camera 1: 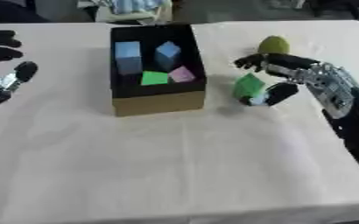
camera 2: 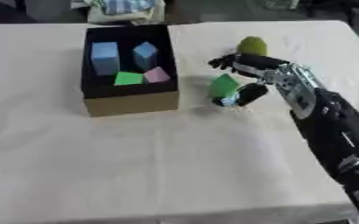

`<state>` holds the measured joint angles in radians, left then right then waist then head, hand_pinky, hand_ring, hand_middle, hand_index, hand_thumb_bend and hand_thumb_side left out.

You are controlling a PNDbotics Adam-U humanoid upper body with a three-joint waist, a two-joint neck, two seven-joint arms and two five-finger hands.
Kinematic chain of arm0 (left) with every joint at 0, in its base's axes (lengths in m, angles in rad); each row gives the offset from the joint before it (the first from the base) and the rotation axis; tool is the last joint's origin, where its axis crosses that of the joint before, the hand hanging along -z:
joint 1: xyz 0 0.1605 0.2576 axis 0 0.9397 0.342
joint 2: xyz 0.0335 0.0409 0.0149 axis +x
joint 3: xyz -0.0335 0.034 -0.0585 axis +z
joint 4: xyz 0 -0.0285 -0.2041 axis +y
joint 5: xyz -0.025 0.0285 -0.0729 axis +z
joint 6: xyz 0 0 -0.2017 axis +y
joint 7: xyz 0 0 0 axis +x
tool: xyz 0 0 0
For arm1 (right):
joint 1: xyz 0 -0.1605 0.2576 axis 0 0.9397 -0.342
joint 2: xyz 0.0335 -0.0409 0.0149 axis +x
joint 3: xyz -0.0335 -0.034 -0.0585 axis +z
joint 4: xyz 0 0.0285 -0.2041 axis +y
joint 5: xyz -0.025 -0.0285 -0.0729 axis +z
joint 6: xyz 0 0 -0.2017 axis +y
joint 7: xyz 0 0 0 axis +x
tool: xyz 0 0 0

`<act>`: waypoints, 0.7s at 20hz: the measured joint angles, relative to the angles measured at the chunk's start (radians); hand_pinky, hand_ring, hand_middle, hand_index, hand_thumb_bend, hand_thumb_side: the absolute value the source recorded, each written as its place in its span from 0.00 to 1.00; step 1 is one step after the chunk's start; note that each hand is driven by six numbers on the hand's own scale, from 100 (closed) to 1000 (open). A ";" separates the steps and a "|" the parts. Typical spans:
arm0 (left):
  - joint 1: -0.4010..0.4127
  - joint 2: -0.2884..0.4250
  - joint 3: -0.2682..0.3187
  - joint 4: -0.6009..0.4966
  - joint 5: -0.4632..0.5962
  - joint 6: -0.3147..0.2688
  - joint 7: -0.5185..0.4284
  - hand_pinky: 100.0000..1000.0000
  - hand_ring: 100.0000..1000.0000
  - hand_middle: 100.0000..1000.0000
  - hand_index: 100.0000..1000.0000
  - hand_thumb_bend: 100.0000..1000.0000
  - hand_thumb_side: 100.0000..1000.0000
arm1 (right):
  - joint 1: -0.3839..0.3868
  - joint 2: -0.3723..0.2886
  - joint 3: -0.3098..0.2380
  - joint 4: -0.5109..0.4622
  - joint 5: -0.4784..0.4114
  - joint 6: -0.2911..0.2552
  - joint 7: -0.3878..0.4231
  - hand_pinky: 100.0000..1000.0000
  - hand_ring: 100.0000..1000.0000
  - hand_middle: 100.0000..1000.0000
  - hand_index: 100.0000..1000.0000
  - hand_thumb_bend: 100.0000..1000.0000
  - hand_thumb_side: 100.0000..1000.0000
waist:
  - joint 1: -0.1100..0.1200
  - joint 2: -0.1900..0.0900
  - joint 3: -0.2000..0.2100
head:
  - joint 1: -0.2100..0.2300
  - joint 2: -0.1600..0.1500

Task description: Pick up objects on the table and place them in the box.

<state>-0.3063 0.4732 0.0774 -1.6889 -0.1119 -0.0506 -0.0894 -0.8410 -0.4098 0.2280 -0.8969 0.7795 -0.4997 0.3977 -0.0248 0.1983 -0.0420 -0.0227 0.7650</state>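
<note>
Open around a green block point(camera 1: 248, 85), not gripping it, the right hand point(camera 1: 278, 72) is down at the tabletop, near the right wall of the box point(camera 1: 159, 103), which stands toward the far edge, left of centre. Four pieces already lie inside: two blue blocks point(camera 1: 127, 57), a green tile point(camera 1: 154, 78) and a pink piece point(camera 1: 182, 75). A yellow-green ball point(camera 1: 274, 45) sits behind the right hand, closer to the far right corner, untouched. By my reckoning the job is well past halfway: this block must go in, then the ball. At the left edge the left hand point(camera 1: 2, 52) rests idle, fingers spread and empty.
</note>
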 measured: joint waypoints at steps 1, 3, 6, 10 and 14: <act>0.000 0.000 0.000 0.000 0.000 0.000 0.000 0.80 0.67 0.65 0.81 0.68 0.54 | -0.001 0.002 -0.004 0.008 0.014 -0.001 -0.008 0.76 0.88 0.88 1.00 0.35 0.47 | 0.000 0.000 0.001 | 0.000 0.000; 0.000 0.000 0.000 0.000 0.000 0.000 -0.001 0.80 0.67 0.65 0.81 0.68 0.54 | -0.003 0.004 -0.011 0.022 0.038 -0.002 -0.023 0.75 0.87 0.88 1.00 0.35 0.47 | 0.000 0.000 0.001 | 0.000 0.000; 0.000 -0.001 -0.003 0.000 0.000 0.002 -0.002 0.80 0.67 0.65 0.81 0.67 0.54 | -0.003 0.011 -0.017 0.041 0.062 -0.005 -0.036 0.74 0.86 0.87 1.00 0.34 0.47 | 0.000 0.000 0.002 | 0.000 0.000; 0.000 -0.007 -0.005 0.000 0.000 0.002 -0.002 0.80 0.67 0.65 0.81 0.66 0.55 | -0.003 0.023 -0.026 0.064 0.081 -0.007 -0.046 0.73 0.83 0.86 0.99 0.33 0.46 | 0.000 0.000 0.005 | 0.000 0.000; 0.001 -0.009 -0.005 0.000 0.000 0.002 -0.002 0.80 0.67 0.65 0.81 0.66 0.55 | -0.003 0.030 -0.032 0.077 0.093 -0.009 -0.062 0.69 0.78 0.81 0.95 0.32 0.45 | 0.000 0.000 0.006 | -0.001 0.000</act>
<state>-0.3057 0.4644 0.0723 -1.6888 -0.1119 -0.0488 -0.0915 -0.8444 -0.3799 0.1957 -0.8195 0.8726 -0.5090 0.3355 -0.0248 0.1983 -0.0364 -0.0242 0.7650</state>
